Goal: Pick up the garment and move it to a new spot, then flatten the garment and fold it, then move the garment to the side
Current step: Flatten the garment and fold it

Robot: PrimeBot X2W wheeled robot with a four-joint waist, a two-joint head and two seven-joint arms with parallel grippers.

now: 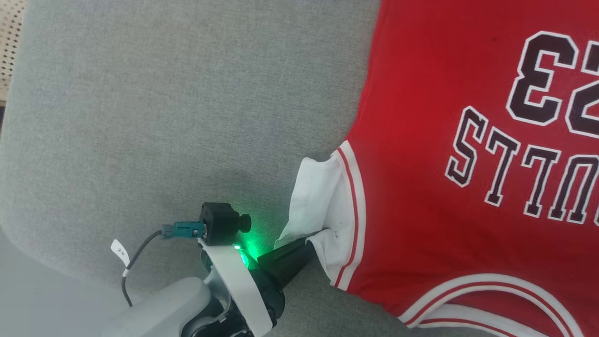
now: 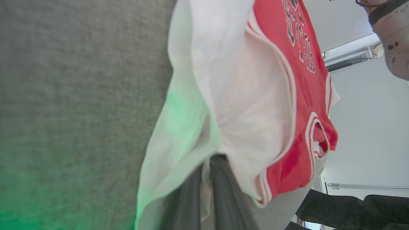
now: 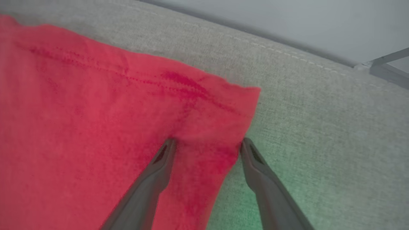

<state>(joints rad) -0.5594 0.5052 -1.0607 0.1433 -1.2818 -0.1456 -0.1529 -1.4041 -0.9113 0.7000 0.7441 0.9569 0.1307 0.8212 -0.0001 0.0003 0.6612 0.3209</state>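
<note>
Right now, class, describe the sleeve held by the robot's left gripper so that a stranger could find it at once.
On the grey fabric surface lies a red shirt with black-and-white lettering. From its edge, past a red-and-white striped trim, a white sleeve sticks out. Unlike the flat red body, it is plain white, crumpled, and pinched by the left gripper.

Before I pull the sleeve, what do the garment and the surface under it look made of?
The garment: soft matte knit, possibly polyester jersey; it drapes and wrinkles, and its hem shows stitch lines in the right wrist view. The surface: grey woven upholstery fabric, matte, with visible weave and a seam.
</note>
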